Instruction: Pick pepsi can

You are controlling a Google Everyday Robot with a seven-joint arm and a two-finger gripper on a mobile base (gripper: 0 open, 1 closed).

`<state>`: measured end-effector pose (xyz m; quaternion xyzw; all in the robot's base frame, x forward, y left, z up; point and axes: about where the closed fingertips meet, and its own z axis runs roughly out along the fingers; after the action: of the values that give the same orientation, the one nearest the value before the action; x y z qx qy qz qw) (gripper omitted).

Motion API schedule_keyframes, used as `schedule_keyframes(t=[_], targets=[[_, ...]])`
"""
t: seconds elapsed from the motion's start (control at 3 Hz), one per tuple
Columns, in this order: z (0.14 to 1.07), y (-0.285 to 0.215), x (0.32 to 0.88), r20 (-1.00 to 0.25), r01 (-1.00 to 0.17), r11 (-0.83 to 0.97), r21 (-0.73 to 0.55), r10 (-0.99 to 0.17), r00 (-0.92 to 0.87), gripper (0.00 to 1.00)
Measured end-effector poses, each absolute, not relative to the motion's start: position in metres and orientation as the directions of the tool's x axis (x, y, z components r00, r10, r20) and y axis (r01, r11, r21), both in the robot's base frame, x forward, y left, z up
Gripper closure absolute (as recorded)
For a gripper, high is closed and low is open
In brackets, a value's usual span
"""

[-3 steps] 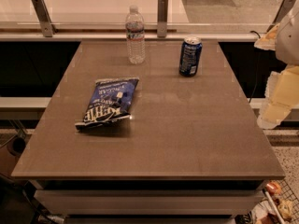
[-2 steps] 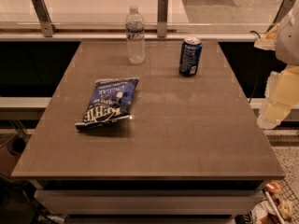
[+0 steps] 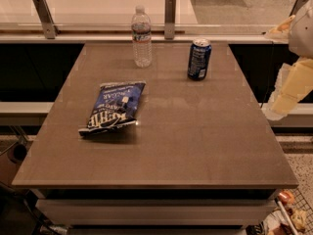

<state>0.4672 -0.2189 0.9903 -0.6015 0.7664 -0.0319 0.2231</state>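
Note:
The pepsi can [image 3: 199,58] is dark blue with a silver top and pale markings. It stands upright on the brown table [image 3: 195,141], at the far right part of it. My gripper [image 3: 286,92] is a pale shape at the right edge of the view, beyond the table's right side. It is to the right of the can, nearer the camera, and well apart from it.
A clear plastic water bottle [image 3: 141,36] stands upright at the far edge, left of the can. A flat blue chip bag [image 3: 115,107] lies left of the table's centre. A railing with metal posts [image 3: 169,17] runs behind the table.

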Motion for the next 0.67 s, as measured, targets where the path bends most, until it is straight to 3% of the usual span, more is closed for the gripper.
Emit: schedule_keyframes(t=[0.67], targets=[[0.980,-0.235,0.538,-0.541,-0.880,0.331,-0.341,-0.834,-0.104,0.00]])
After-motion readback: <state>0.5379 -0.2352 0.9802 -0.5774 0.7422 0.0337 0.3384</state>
